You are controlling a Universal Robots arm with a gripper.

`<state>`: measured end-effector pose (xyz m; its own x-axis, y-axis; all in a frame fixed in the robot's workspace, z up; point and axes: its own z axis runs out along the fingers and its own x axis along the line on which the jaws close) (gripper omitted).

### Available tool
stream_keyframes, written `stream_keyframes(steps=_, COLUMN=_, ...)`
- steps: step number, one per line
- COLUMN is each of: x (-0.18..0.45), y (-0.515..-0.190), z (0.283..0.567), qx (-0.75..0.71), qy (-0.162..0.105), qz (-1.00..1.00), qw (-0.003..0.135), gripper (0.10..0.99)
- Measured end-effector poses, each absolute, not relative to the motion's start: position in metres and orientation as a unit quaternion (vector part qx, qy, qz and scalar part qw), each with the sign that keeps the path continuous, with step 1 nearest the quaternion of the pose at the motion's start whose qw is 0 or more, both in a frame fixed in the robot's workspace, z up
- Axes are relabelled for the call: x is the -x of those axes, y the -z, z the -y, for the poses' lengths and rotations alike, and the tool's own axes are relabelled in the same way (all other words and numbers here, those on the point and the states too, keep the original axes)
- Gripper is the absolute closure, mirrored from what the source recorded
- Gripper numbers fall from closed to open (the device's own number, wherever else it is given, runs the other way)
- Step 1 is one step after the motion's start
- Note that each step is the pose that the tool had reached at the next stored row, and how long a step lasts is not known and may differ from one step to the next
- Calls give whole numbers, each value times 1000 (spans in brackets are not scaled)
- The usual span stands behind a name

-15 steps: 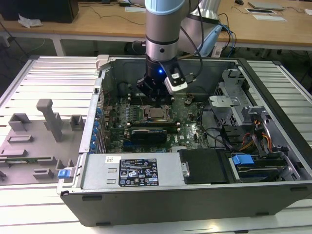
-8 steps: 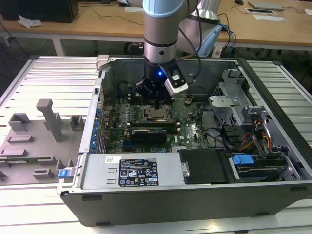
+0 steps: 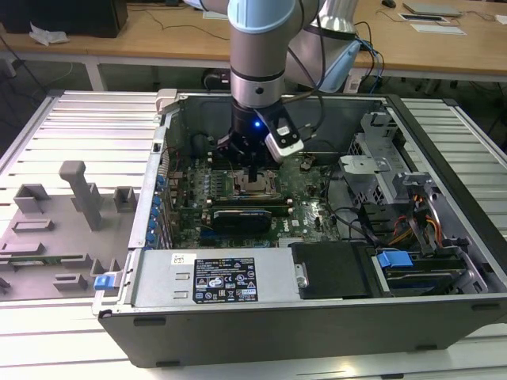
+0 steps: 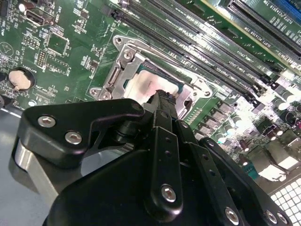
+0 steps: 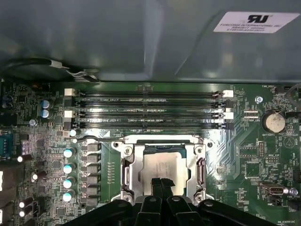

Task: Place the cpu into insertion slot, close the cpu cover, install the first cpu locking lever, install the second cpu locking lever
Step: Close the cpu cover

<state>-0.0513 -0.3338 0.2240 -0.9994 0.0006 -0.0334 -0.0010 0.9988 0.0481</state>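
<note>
In the exterior view my gripper (image 3: 252, 171) reaches down into the open grey case, right over the insertion slot (image 3: 253, 187) on the green board. The cpu (image 5: 160, 162), a pale silver square, lies in the slot. The silver cpu cover (image 5: 126, 169) frames it and looks laid down flat. My gripper (image 5: 161, 184) is shut, its two thin black fingertips pressed together and resting on or just above the cpu's top near one edge. In the second wrist view the same tips (image 4: 162, 96) meet on the cpu (image 4: 146, 84). A thin wire lever (image 5: 99, 138) runs along the slot's side nearest the memory slots.
Long black memory slots (image 5: 150, 110) lie beside the socket, with a row of capacitors (image 5: 68, 167) and a coin battery (image 5: 273, 121) on either flank. The grey case wall (image 5: 141, 42) rises beyond. Drive bays with a blue tab (image 3: 394, 259) and grey fixture blocks (image 3: 79, 190) flank the board.
</note>
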Motion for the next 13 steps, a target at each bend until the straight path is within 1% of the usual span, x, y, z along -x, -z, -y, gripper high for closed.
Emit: stream_keyframes(steps=13, x=65, y=-220, z=334, qx=30, qy=-26, qz=-999, qw=18, gripper=980)
